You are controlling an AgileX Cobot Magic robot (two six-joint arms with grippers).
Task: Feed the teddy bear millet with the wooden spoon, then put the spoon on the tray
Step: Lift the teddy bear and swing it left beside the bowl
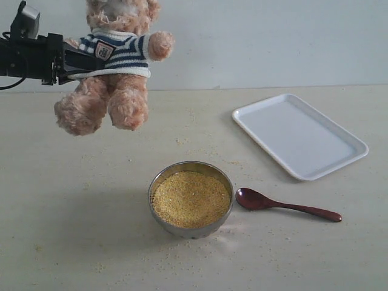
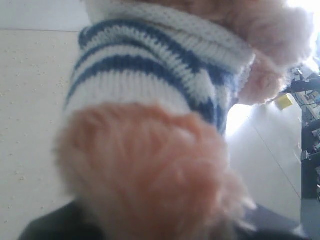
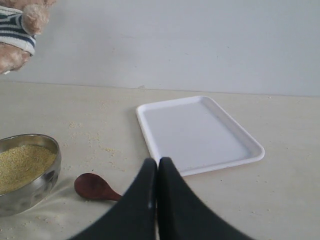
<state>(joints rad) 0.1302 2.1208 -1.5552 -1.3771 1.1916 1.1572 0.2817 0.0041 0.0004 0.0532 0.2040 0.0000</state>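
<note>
The teddy bear (image 1: 118, 66) in its navy-and-white striped sweater hangs in the air at the upper left, legs dangling. My left gripper (image 1: 85, 62) is shut on its side, and fur and sweater (image 2: 150, 100) fill the left wrist view and hide the jaws. A steel bowl (image 1: 151, 195) full of golden millet (image 1: 191, 199) stands at the front centre. Just to its right the dark wooden spoon (image 1: 285, 206) lies flat on the table. The white tray (image 1: 300, 136) sits behind it, with nothing on it. My right gripper (image 3: 158, 165) is shut on nothing, held up short of the spoon (image 3: 92, 186) and the tray.
Stray millet grains (image 1: 182, 140) are scattered over the pale table around and behind the bowl. The right arm does not show in the exterior view. A plain light wall runs behind the table.
</note>
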